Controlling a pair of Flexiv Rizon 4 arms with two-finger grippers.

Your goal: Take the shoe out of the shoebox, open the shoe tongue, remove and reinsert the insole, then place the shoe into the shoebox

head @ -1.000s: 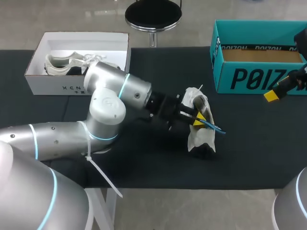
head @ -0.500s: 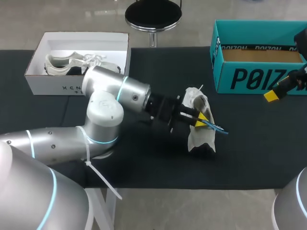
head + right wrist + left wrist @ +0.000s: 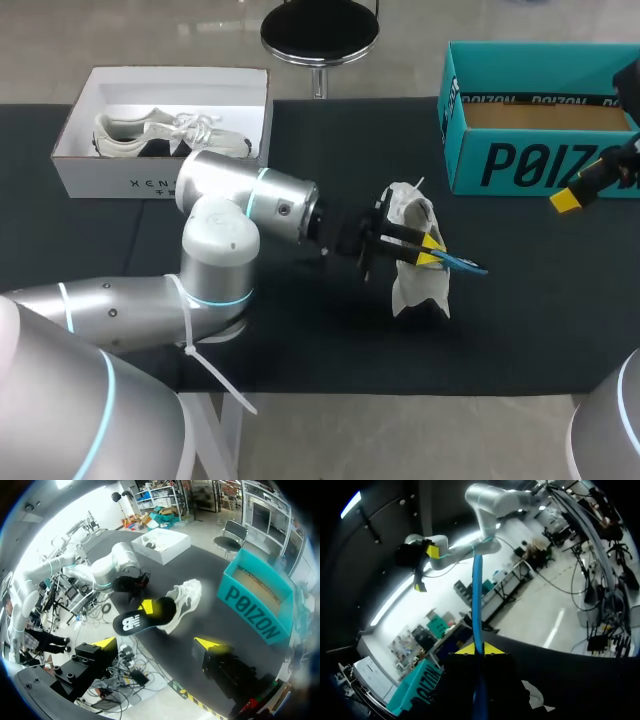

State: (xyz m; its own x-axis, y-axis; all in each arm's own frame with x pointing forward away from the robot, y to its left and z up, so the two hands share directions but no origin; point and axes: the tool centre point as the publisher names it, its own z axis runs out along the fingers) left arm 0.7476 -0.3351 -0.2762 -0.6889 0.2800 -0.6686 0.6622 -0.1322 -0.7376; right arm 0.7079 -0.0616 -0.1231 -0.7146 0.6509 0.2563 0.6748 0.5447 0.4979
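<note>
Insole [image 3: 460, 263] is clamped edge-on between the shut yellow tips of the left gripper [image 3: 429, 250] and held just over the white shoe [image 3: 420, 285] at mid-table. Its long axis is set crosswise to the shoe's, so a turn is judged necessary before reinsertion. It is black on top and blue beneath. The right gripper [image 3: 156, 644] is held open and empty by the teal shoebox [image 3: 520, 165], well apart.

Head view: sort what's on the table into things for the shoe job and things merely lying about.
For the job: white shoe; insole, pinched in the left gripper; empty teal shoebox, likely its box.
Lying about: white box; second shoe inside it.
</note>
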